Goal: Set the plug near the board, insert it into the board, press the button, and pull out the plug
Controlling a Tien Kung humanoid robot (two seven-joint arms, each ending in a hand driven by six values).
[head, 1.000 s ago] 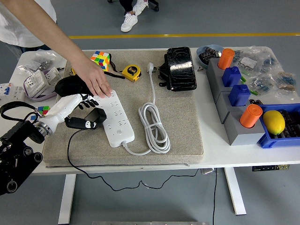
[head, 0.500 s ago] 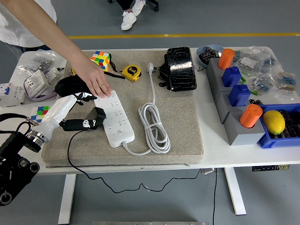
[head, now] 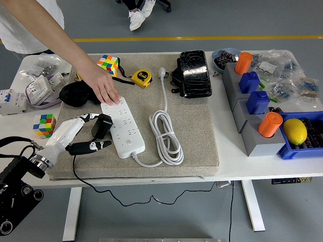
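- Your left hand (head: pixel 88 132) has its fingers around the black plug (head: pixel 102 126), which sits tilted just beside the board's (head: pixel 122 127) left edge, on the mat (head: pixel 197 131).
- A person's hand (head: pixel 103 86) presses flat on the board's far end.
- The board's cord (head: pixel 164 132) lies coiled to the right.
- No writing is legible from here; the yellow tape measure (head: pixel 142 78) probably carries a label, but it's too small to read.

The left hand (head: pixel 90 132) shifted slightly toward the near edge of the bench, still beside the power strip (head: pixel 122 127). The black plug (head: pixel 102 126) stayed tilted beside the strip's left edge.
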